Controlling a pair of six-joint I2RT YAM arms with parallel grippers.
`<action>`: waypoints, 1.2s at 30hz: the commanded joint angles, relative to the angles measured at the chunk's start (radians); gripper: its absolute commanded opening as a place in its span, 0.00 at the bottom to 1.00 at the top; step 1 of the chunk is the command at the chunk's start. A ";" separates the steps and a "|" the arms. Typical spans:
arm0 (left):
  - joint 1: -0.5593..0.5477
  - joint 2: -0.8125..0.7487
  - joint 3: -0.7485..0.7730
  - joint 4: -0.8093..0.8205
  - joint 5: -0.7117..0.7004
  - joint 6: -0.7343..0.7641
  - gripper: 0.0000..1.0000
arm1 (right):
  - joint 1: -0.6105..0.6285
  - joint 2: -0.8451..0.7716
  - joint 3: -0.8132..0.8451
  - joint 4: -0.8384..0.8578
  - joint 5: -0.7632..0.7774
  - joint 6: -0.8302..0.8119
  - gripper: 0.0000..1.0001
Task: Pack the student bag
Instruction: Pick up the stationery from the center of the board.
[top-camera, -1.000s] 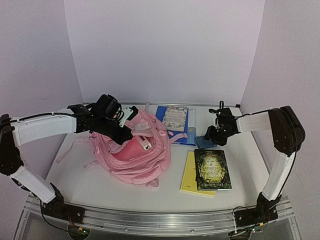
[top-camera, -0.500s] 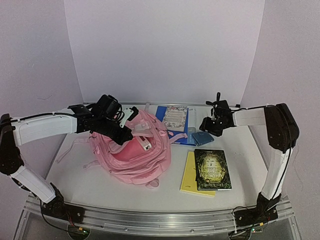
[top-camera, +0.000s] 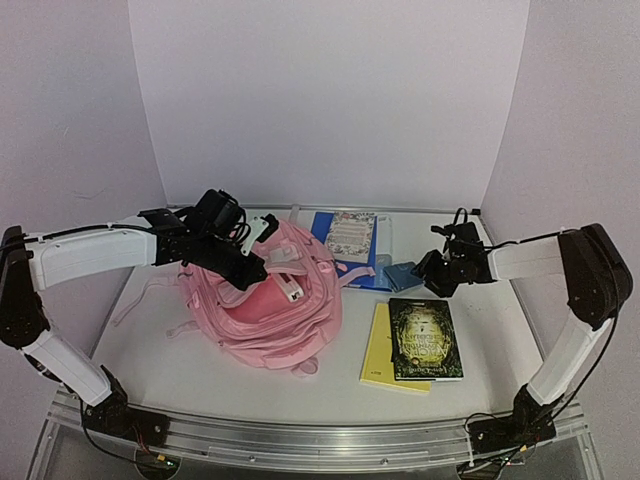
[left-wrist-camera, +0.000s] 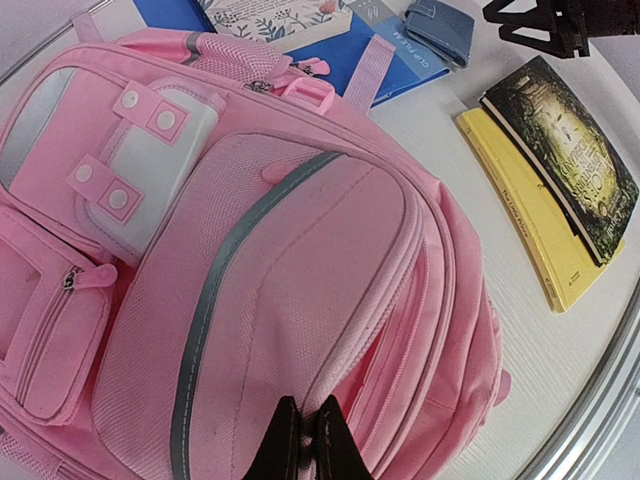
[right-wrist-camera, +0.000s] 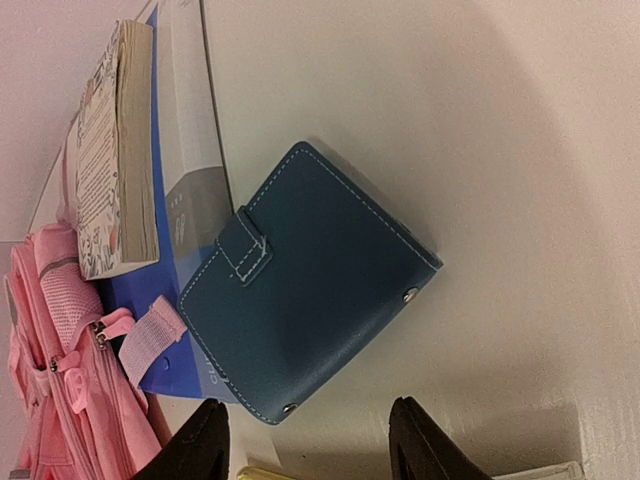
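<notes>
Right gripper: fingers spread wide, low over table, tips just short of wallet, not touching it. Wallet: blue, tab snapped closed, flat on table, left corner at edge of folder. Folder: blue, flat at far side of table, under floral book, crossed by a pink strap from bag. Left gripper: fingers pressed together against front of bag; cannot tell whether any fabric is caught between them. Bag: pink with grey-white patches, lying left of centre on table, zipped front pockets facing up, top end reaching folder, bulking between Left gripper and everything else on table. Toward arms from wallet, right of bag: dark book stacked on yellow book, yellow strip showing along left side; stack near wallet, apart from bag. Count: one bag, one wallet, one folder, three books (floral, dark, yellow), two grippers.
</notes>
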 joint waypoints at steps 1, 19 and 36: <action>-0.002 -0.007 0.054 0.043 -0.007 0.005 0.00 | 0.002 0.018 -0.010 0.116 -0.066 0.113 0.51; -0.012 -0.010 0.055 0.038 -0.020 0.010 0.00 | 0.002 0.111 -0.029 0.169 -0.034 0.176 0.46; -0.028 -0.003 0.057 0.034 -0.030 0.019 0.00 | 0.002 0.220 -0.004 0.271 0.006 0.232 0.29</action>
